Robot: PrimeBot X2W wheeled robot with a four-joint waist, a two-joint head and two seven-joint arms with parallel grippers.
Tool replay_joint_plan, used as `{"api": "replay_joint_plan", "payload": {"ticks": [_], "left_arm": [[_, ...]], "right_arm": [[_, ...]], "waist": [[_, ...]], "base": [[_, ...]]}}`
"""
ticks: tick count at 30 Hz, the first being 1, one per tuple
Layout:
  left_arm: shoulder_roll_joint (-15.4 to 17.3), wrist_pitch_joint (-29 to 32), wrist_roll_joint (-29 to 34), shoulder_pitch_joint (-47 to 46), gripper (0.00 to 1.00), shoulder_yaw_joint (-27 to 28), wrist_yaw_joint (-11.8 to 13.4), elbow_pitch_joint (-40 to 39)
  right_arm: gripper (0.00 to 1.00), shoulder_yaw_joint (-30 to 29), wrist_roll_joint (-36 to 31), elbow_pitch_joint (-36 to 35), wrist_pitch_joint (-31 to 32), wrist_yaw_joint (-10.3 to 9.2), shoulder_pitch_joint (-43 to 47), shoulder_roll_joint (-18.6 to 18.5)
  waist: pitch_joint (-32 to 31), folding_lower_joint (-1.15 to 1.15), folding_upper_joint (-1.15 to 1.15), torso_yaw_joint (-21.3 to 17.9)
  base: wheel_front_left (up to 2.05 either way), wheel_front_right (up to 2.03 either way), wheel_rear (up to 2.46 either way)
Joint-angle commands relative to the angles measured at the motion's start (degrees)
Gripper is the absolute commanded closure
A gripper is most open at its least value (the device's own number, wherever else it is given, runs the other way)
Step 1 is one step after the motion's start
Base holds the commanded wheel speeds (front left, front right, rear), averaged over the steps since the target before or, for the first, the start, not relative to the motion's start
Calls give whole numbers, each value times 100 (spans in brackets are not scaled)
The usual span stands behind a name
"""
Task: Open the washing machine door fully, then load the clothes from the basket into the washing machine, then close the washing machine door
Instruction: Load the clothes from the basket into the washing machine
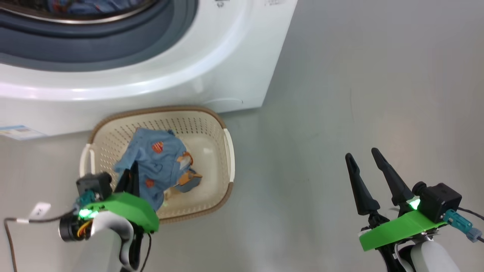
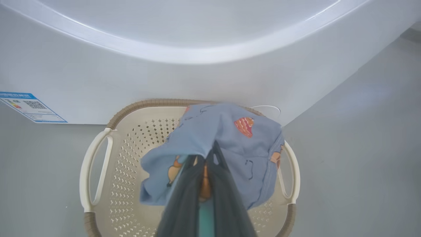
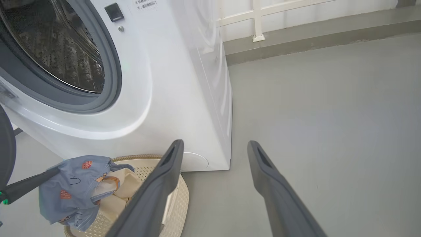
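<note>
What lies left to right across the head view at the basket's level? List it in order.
blue label sticker → basket's left handle → clothes → basket's right handle → right claw, open over bare floor.

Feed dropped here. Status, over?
Left gripper shut on clothes, above basket. Right gripper open, idle. Washer mouth open, nothing blocking.
</note>
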Motion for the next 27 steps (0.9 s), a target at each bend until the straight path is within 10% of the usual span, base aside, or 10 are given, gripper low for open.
{"api": "replay_joint_plan", "payload": {"ticks": [1, 27], "left_arm": [[91, -42, 69, 179, 100, 172, -12, -195], [84, -42, 96, 2592, 100, 325, 176, -2735]], "right_arm": [[0, 109, -30, -109, -27, 9, 132, -49], [0, -5, -168, 20, -27, 9, 1197, -109]], "waist": [[-338, 0, 0, 132], [-2223, 0, 0, 393]], "base": [[0, 0, 0], [0, 0, 0]]}}
